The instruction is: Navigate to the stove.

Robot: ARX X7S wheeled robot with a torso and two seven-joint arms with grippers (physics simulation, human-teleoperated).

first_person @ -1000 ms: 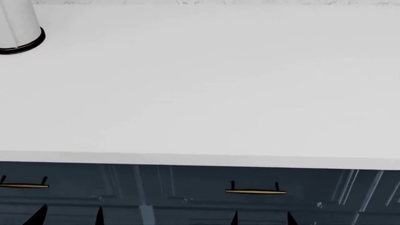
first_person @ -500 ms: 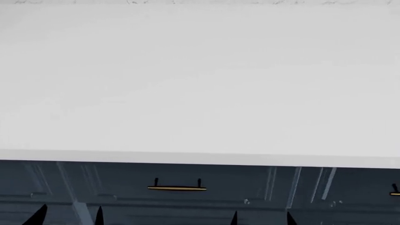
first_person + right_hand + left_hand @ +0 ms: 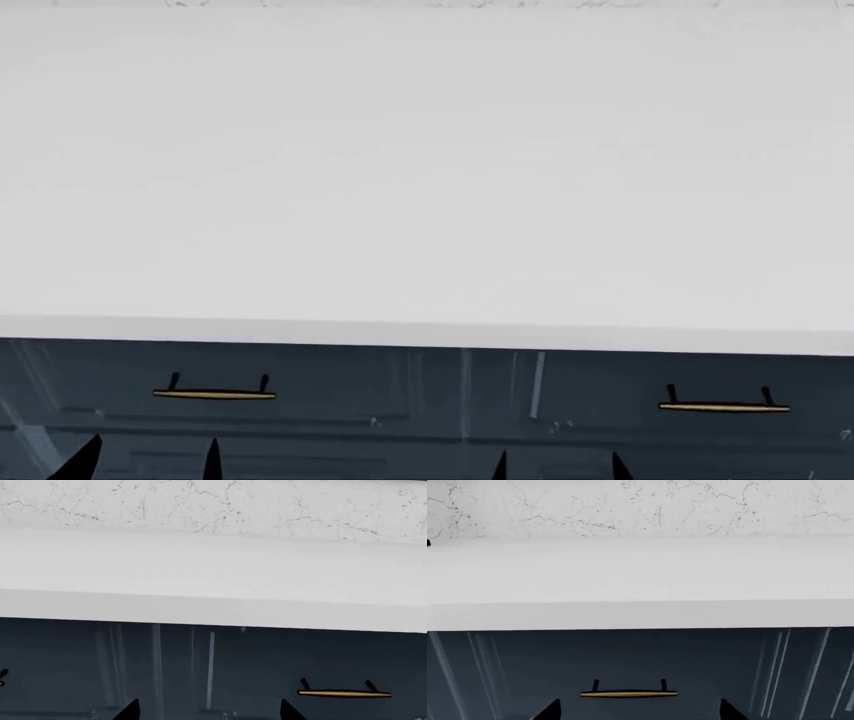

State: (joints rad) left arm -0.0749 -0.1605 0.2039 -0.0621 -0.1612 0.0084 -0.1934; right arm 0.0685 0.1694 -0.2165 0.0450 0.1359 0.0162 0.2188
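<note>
The stove is out of view in every frame. I face a plain white countertop (image 3: pixel 427 180) over dark blue drawer fronts (image 3: pixel 441 400). Only the black fingertips of my grippers show. My left gripper (image 3: pixel 147 466) and right gripper (image 3: pixel 561 468) sit low in front of the drawers in the head view, both with tips wide apart and empty. The left gripper (image 3: pixel 637 714) points at a brass drawer handle (image 3: pixel 629 693). The right gripper (image 3: pixel 210 714) points at the drawer fronts beside another brass handle (image 3: pixel 344 693).
A white marbled backsplash (image 3: pixel 640 507) runs behind the countertop. Two brass handles (image 3: pixel 214 394) (image 3: pixel 723 406) show on the drawers in the head view. The countertop's front edge (image 3: pixel 427 335) crosses the whole view, close ahead.
The view has slid to the right along the counter: the drawer handles drift left in the picture, a new handle enters at the right, and the white container at far left has left view.
</note>
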